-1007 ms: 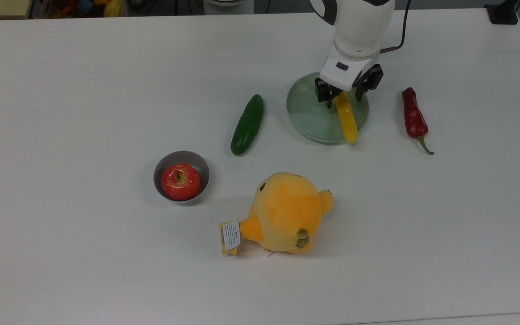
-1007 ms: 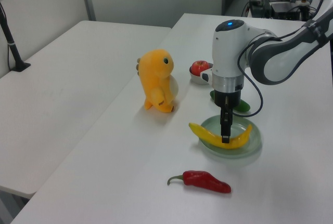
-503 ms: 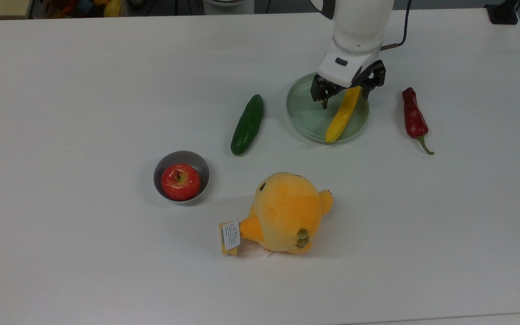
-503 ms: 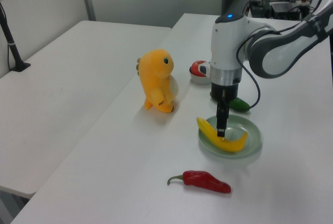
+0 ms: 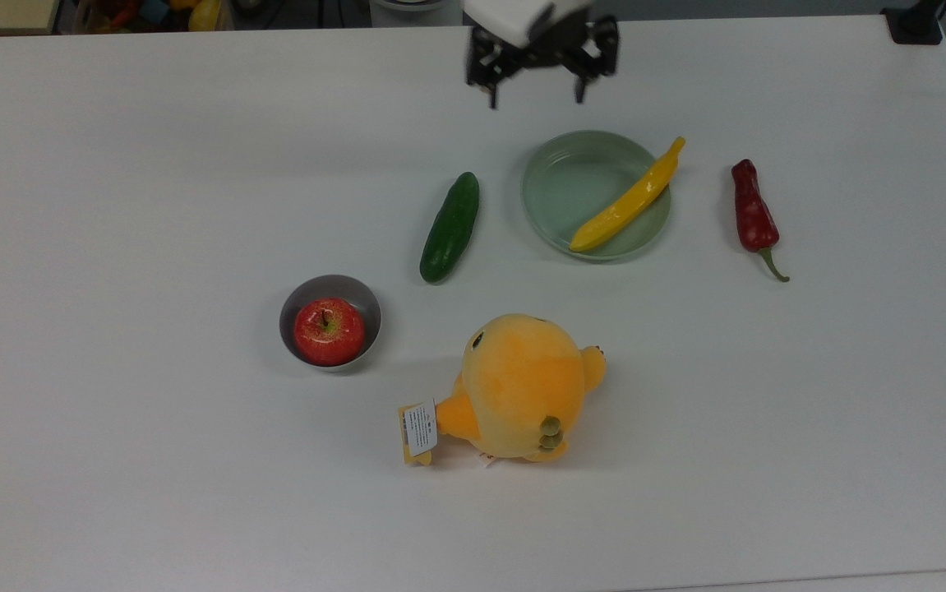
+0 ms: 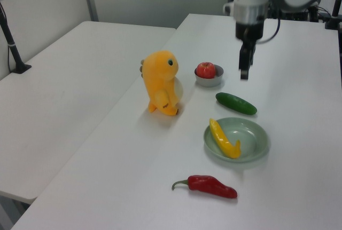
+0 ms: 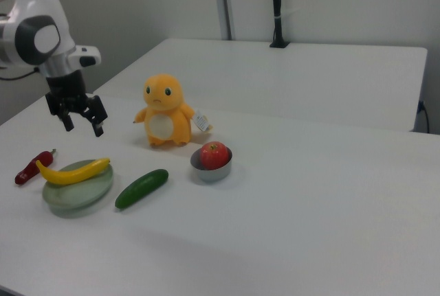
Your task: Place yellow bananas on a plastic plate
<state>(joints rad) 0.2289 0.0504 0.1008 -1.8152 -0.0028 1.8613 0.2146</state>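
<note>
**Banana lies across the mint-green plate, claw raised clear of it**

The white tabletop (image 5: 111,164) carries everything. The plush toy (image 5: 518,386), round and orange-yellow with a paper tag at its side, sits in the near middle of the top view; in the left view (image 6: 162,83) it stands upright. The robot arm (image 7: 41,31) rises at the right view's left, and its claw (image 5: 537,82) hangs in the air at the far edge of the top view, fingers spread with nothing between them, well apart from the plate. In the left view the claw (image 6: 245,63) hovers above the tabletop beyond the cucumber.

The plastic plate (image 5: 555,185), pale mint green with a raised rim, rests right of centre in the top view. The yellow banana (image 5: 627,202) lies slantwise across the plate's right half, its near end inside the dish and its far tip reaching over the rim at the top view's upper right. In the right view the banana (image 7: 72,170) bridges the top of the plate (image 7: 75,193).

The dark green cucumber (image 5: 449,227) lies just left of the plate in the top view, not touching it. The red chilli pepper (image 5: 753,215) lies to the plate's right, stem pointing near. The small grey bowl (image 5: 329,322) sits left of the plush toy and holds a red apple (image 5: 329,331)
</note>
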